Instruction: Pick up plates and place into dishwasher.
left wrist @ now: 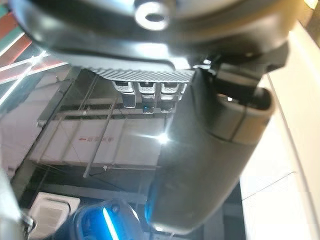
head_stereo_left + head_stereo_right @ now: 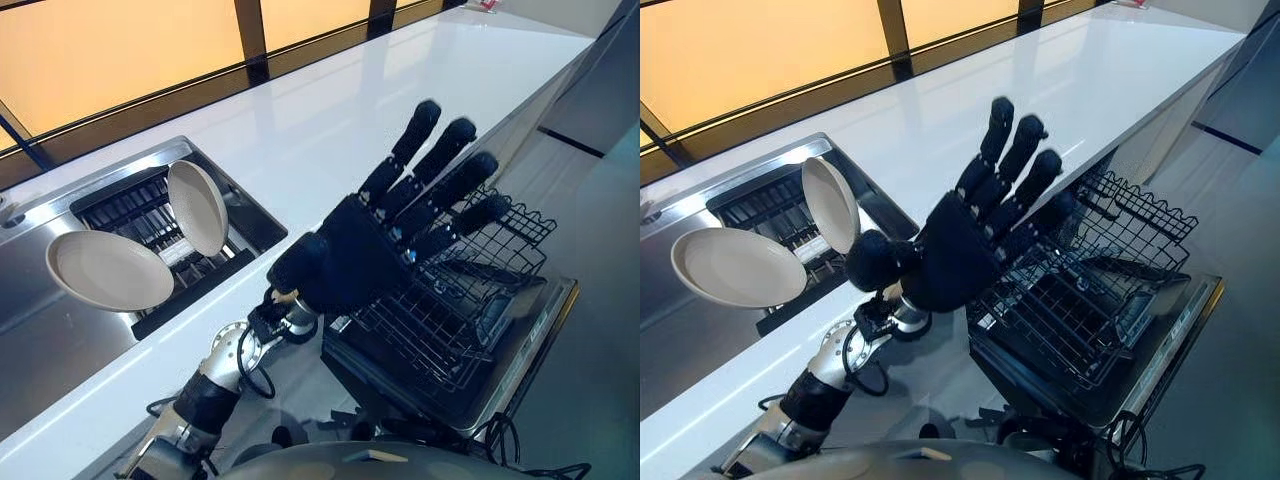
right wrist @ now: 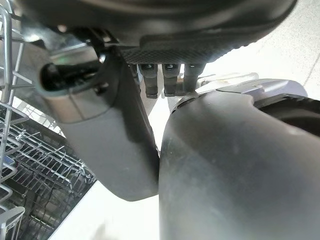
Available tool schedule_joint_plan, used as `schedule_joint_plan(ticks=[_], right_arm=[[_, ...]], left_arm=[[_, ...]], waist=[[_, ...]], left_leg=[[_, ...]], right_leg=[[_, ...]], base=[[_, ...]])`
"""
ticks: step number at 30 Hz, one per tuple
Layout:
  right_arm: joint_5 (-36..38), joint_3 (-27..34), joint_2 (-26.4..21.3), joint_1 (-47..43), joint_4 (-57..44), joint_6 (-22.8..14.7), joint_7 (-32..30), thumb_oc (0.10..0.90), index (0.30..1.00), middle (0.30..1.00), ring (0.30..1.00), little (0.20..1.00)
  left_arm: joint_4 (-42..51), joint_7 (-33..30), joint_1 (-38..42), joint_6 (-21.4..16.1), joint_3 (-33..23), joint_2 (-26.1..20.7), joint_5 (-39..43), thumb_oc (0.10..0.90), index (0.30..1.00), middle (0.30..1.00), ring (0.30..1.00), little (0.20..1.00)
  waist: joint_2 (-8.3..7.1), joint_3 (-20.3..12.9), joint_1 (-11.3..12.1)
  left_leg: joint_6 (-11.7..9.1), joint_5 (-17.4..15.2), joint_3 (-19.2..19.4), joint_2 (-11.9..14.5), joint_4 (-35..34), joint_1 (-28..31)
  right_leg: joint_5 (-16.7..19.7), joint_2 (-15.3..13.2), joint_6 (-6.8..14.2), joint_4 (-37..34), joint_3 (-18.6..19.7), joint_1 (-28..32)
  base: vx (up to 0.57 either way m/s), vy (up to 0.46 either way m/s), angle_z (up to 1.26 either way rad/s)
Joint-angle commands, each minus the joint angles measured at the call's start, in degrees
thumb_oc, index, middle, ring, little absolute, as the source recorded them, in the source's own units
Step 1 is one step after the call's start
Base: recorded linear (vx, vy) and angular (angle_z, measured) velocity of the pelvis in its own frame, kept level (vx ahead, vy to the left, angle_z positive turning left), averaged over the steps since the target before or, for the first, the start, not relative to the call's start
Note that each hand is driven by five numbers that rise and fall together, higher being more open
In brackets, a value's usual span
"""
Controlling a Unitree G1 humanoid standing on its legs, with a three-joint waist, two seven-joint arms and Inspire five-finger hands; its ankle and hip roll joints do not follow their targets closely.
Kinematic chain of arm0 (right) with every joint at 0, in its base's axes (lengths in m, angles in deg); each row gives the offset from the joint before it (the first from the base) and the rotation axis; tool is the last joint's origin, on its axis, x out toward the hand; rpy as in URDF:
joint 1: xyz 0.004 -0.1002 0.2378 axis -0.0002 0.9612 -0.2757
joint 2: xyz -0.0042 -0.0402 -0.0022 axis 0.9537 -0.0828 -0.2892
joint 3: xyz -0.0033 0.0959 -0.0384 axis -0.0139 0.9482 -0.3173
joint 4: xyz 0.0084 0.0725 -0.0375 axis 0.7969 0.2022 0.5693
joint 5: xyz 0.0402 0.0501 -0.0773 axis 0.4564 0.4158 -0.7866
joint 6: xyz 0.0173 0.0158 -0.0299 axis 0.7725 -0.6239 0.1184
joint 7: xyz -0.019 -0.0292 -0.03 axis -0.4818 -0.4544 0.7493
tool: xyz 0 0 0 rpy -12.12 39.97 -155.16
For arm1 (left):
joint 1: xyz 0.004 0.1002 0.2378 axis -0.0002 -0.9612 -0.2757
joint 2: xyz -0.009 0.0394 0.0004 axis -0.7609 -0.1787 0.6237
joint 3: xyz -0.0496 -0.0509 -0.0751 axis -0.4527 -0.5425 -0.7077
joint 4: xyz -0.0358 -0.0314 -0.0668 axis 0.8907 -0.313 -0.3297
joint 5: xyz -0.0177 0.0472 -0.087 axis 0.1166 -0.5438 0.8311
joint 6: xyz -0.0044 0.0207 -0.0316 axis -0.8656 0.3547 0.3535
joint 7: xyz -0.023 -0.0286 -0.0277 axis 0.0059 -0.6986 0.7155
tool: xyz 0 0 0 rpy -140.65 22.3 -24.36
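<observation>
Left hand [image 2: 350, 262], fingers spread and empty, hovers over the dishwasher rack [image 2: 470, 290]. Swinging sinkward, it might topple the plates [image 2: 197, 207] propped in the sink [image 2: 60, 200].

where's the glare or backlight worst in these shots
Left eye view: amber window light sheens the white countertop. Left wrist view: a bright glint flares by the left hand. Right wrist view: the right hand is dark against a bright background.

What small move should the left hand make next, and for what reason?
Probably reach left toward the sink. The left hand is raised over the counter edge with straight fingers and holds nothing, while two plates stand in the sink and the dishwasher rack looks empty.
</observation>
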Motion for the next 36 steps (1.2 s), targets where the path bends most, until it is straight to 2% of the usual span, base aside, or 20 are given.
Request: schedule_joint_plan(ticks=[1, 8, 13, 15, 16, 18, 20, 21, 22, 25, 26, 28, 31, 33, 34, 36], right_arm=[[0.8, -1.2, 2.9, -0.6, 2.3, -0.6, 2.1, 0.800, 0.900, 0.900, 0.900, 0.900], [0.1, -0.6, 2.2, -0.3, 3.3, -1.1, 2.9, 0.800, 0.900, 0.900, 0.900, 0.900], [0.3, -0.4, 1.8, 0.0, 3.4, -1.1, 3.2, 0.800, 0.900, 0.900, 0.900, 0.900], [0.4, -0.3, 1.9, 0.2, 3.5, -1.3, 3.1, 0.800, 0.900, 0.900, 0.900, 0.900], [0.6, -0.3, 1.9, 0.3, 3.5, -1.3, 3.0, 0.800, 0.900, 0.900, 0.900, 0.900], [0.9, -0.3, 1.8, 0.5, 3.6, -1.4, 2.8, 0.800, 0.900, 0.900, 0.900, 0.900], [1.4, -0.4, 1.8, 1.0, 3.6, -1.9, 2.6, 0.800, 0.900, 0.900, 0.900, 0.900], [1.6, -0.4, 1.8, 1.2, 3.6, -2.0, 2.5, 0.800, 0.900, 0.900, 0.900, 0.900], [2.0, -0.4, 1.7, 1.7, 3.6, -2.5, 2.5, 0.800, 0.900, 0.900, 0.900, 0.900], [2.5, -0.3, 2.1, 2.8, 3.9, -3.4, 2.5, 0.800, 0.900, 0.900, 0.900, 0.900], [2.5, -0.4, 2.1, 2.8, 3.9, -3.5, 2.5, 0.800, 0.900, 0.900, 0.900, 0.900], [2.8, -0.3, 2.4, 3.2, 4.3, -3.8, 2.7, 0.800, 0.900, 0.900, 0.900, 0.900], [2.9, -0.1, 2.8, 3.5, 4.6, -4.2, 2.8, 0.800, 0.900, 0.900, 0.900, 0.900], [3.0, -0.1, 2.9, 3.7, 4.5, -4.4, 2.7, 0.800, 0.900, 0.900, 0.900, 0.900], [3.0, -0.1, 2.9, 3.8, 4.6, -4.4, 2.7, 0.800, 0.900, 0.900, 0.900, 0.900], [2.6, 0.0, 3.0, 4.1, 4.6, -4.7, 2.7, 0.800, 0.900, 0.900, 0.900, 0.900]], left_arm=[[4.9, -0.5, 5.2, -5.3, -1.7, 4.7, -2.1, 0.800, 0.900, 0.900, 0.900, 0.900], [4.2, 2.3, 4.7, -8.6, -4.4, 2.6, -7.9, 0.800, 0.900, 0.900, 0.900, 0.900], [6.3, 1.2, 4.5, -12.4, -6.3, 0.9, -9.7, 0.800, 0.900, 0.900, 0.900, 0.900], [6.8, 0.2, 4.6, -15.0, -7.2, -0.1, -11.5, 0.800, 0.900, 0.900, 0.900, 0.900], [7.1, -1.5, 4.8, -18.6, -8.1, -1.1, -15.2, 0.800, 0.900, 0.900, 0.900, 0.900], [7.9, -3.5, 5.0, -22.9, -9.3, -2.9, -19.3, 0.800, 0.900, 0.900, 0.900, 0.900], [8.9, -8.7, 5.2, -31.8, -11.3, -5.4, -27.0, 0.800, 0.900, 0.900, 0.900, 0.900], [9.3, -9.9, 5.2, -33.8, -12.0, -6.2, -28.8, 0.800, 0.900, 0.900, 0.900, 0.900], [10.3, -15.7, 5.1, -41.6, -14.1, -8.4, -35.4, 0.800, 0.900, 0.900, 0.900, 0.900], [11.7, -26.0, 4.5, -51.3, -19.9, -11.4, -46.6, 0.800, 0.900, 0.900, 0.900, 0.900], [11.8, -26.8, 4.4, -51.7, -20.1, -11.5, -47.5, 0.800, 0.900, 0.900, 0.900, 0.900], [13.0, -36.8, 3.4, -56.4, -25.2, -13.2, -58.9, 0.800, 0.900, 0.900, 0.900, 0.900], [13.7, -47.1, 2.5, -58.7, -29.2, -14.4, -72.9, 0.800, 0.900, 0.900, 0.900, 0.900], [13.8, -55.8, 2.0, -58.5, -31.8, -16.3, -84.3, 0.800, 0.900, 0.900, 0.900, 0.900], [13.7, -57.1, 1.9, -57.9, -32.5, -16.8, -87.0, 0.800, 0.900, 0.900, 0.900, 0.900], [13.0, -63.4, 1.5, -55.4, -34.6, -19.0, -98.2, 0.800, 0.900, 0.900, 0.900, 0.900]], waist=[[1.61, -0.5, 0.1], [2.20, -1.0, 0.6], [2.45, -1.2, 0.8], [2.59, -1.2, 0.8], [2.67, -1.3, 0.9], [2.76, -1.4, 1.1], [2.93, -1.5, 1.5], [2.95, -1.5, 1.5], [3.02, -1.6, 1.9], [2.84, -2.0, 2.8], [2.81, -2.0, 2.8], [2.55, -2.4, 3.7], [2.33, -2.6, 4.4], [2.21, -2.6, 4.8], [2.20, -2.7, 4.9], [2.20, -2.8, 5.1]], left_leg=[[3.3, -8.2, 2.6, -4.0, 0.4, 1.8], [3.4, -8.2, 2.1, -4.2, 0.4, 1.9], [3.5, -8.2, 1.8, -4.3, 0.4, 2.1], [3.5, -8.2, 1.7, -4.4, 0.4, 2.1], [3.6, -8.1, 1.5, -4.4, 0.4, 2.1], [3.7, -8.1, 1.4, -4.5, 0.4, 2.1], [3.7, -8.0, 1.2, -4.6, 0.4, 2.1], [3.7, -8.0, 1.1, -4.6, 0.4, 2.1], [3.8, -7.9, 0.7, -4.7, 0.4, 2.0], [3.8, -7.8, 0.0, -4.8, 0.4, 1.8], [3.8, -7.8, -0.1, -4.8, 0.4, 1.8], [3.7, -7.6, -0.6, -4.9, 0.4, 1.5], [3.6, -7.5, -1.1, -4.9, 0.4, 1.3], [3.5, -7.4, -1.5, -4.9, 0.4, 1.2], [3.5, -7.4, -1.5, -4.9, 0.4, 1.2], [3.3, -7.3, -1.6, -4.9, 0.4, 1.1]], right_leg=[[-4.7, 2.8, 1.3, 3.9, 1.0, 0.3], [-5.0, 2.7, 1.2, 3.8, 0.5, 0.6], [-5.2, 2.6, 1.1, 3.7, 0.1, 0.9], [-5.3, 2.6, 1.0, 3.8, 0.0, 1.0], [-5.4, 2.6, 1.0, 3.8, 0.0, 1.0], [-5.4, 2.5, 1.0, 3.7, -0.1, 1.1], [-5.5, 2.5, 1.1, 3.6, -0.3, 1.2], [-5.5, 2.5, 1.1, 3.6, -0.4, 1.2], [-5.7, 2.4, 1.1, 3.5, -0.6, 1.3], [-6.0, 2.5, 1.0, 3.3, -1.0, 1.5], [-6.0, 2.5, 1.0, 3.3, -1.1, 1.5], [-6.3, 2.5, 0.8, 3.4, -1.4, 1.5], [-6.6, 2.5, 0.6, 3.5, -1.9, 1.5], [-6.9, 2.5, 0.4, 3.7, -2.2, 1.5], [-7.0, 2.5, 0.4, 3.7, -2.2, 1.5], [-7.2, 2.4, 0.4, 3.8, -2.5, 1.5]], base=[[0.00, 0.000, 0.00], [0.00, 0.000, 0.00], [0.00, 0.000, 0.00], [0.00, 0.000, 0.00], [0.00, 0.000, 0.00], [0.00, 0.000, 0.00], [0.00, 0.000, 0.00], [0.00, 0.000, 0.00], [0.00, 0.000, 0.00], [0.01, -0.009, 0.05], [0.00, -0.016, 0.07], [0.01, -0.020, 0.09], [0.00, -0.014, 0.04], [0.01, -0.016, 0.11], [0.01, -0.010, 0.16], [0.01, -0.013, 0.20]])
